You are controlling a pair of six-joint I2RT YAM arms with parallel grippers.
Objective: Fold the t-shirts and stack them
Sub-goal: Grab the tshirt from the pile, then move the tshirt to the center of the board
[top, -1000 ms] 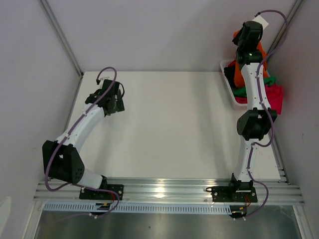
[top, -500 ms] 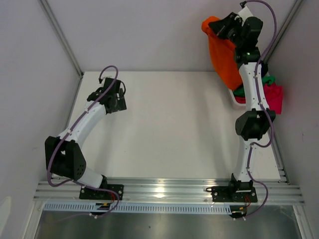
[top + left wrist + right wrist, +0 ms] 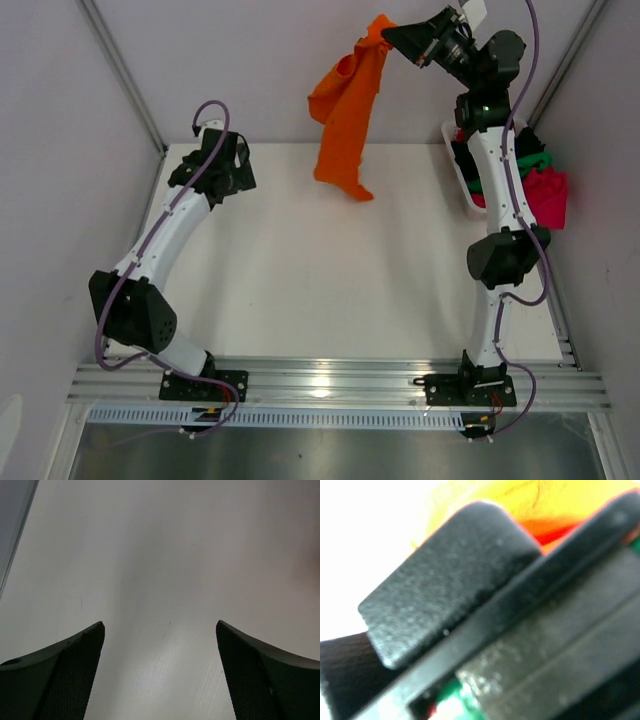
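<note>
Swinging up and leftward, the right tool [image 3: 392,30] now stands at the upper right of the overhead frame, clamped shut on a bunched edge of the orange t-shirt [image 3: 345,110]; a second ago that shirt was still down at the white basket [image 3: 458,178], and half a second ago it had only just cleared the rim. It hangs as a long, twisted drape across the upper middle of the frame, over the far part of the bench [image 3: 330,290]; whether its lowest corner touches the bench I cannot tell. The right wrist view is blurred, showing a dark finger with bright orange cloth and bits of green behind it.

The left tool [image 3: 225,175] has shifted a little toward the upper left of the bench; its jaws stand wide and hold nothing, and its wrist view shows bare bench between the fingers.

The green t-shirt [image 3: 530,160] and the magenta-pink t-shirt [image 3: 552,195] remain at the basket on the right edge; other cloth lies beneath them.

So one shirt looks pulled free, but no folding has begun and no stack exists; the likely next need is to lay the cloth flat, probably with the free left tool taking a second corner to untwist it.
</note>
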